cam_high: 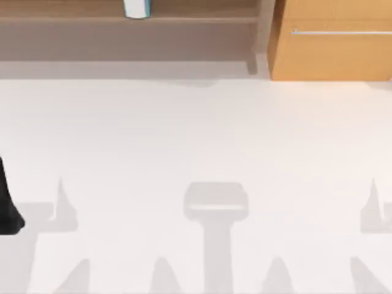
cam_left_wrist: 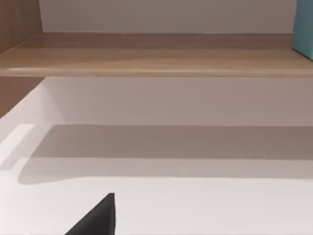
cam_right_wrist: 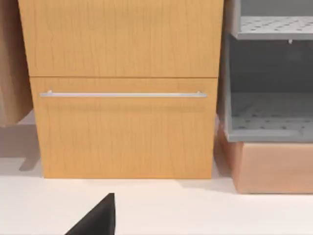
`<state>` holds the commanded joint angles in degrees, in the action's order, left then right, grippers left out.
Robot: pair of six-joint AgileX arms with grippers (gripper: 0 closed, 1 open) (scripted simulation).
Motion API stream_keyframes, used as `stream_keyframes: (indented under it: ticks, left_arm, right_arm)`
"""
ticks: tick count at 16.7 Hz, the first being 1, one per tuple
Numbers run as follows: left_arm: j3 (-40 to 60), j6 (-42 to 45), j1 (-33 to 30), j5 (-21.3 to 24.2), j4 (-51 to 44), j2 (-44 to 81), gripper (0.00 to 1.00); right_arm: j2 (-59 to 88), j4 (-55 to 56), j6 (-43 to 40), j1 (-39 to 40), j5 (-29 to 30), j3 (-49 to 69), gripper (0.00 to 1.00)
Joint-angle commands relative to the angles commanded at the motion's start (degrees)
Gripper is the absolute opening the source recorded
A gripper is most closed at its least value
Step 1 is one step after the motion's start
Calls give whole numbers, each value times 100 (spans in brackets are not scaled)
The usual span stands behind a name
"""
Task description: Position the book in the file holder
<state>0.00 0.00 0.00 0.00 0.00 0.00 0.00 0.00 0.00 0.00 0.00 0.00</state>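
The light-blue book (cam_high: pixel 136 8) stands on the wooden shelf (cam_high: pixel 184 18) at the white counter's (cam_high: pixel 196 135) far edge, well beyond the left arm (cam_high: pixel 7 205) at the counter's left side, whose fingers' spread cannot be told, beside a wooden drawer cabinet (cam_high: pixel 331 43).

The book (cam_high: pixel 136 8) on the shelf (cam_high: pixel 122 19) is cut off by the top edge; my left arm (cam_high: pixel 7 202) is cropped at the left edge.
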Motion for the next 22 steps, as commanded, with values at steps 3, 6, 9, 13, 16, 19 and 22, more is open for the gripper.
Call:
stream_keyframes:
  ticks: [3,6,9,13,16,19,22]
  left_arm:
    - [0,0,0,0,0,0,100]
    - [0,0,0,0,0,0,100]
    - [0,0,0,0,0,0,100]
    - [0,0,0,0,0,0,100]
    - [0,0,0,0,0,0,100]
    - [0,0,0,0,0,0,100]
    - [0,0,0,0,0,0,100]
  right_arm:
    - [43,3,-5,18,19,42,100]
    - [462,33,-46,188,200,444,100]
    - [1303,102,-114,527,545,1248,100]
    - [2966,262,-210,1176,1181,2808,100]
    - [4527,427,-263,1758,1742,4223,100]
    - [6267,617,-295,2375,2341,5748,100]
    - [8094,828,-303,2987,2943,7316,100]
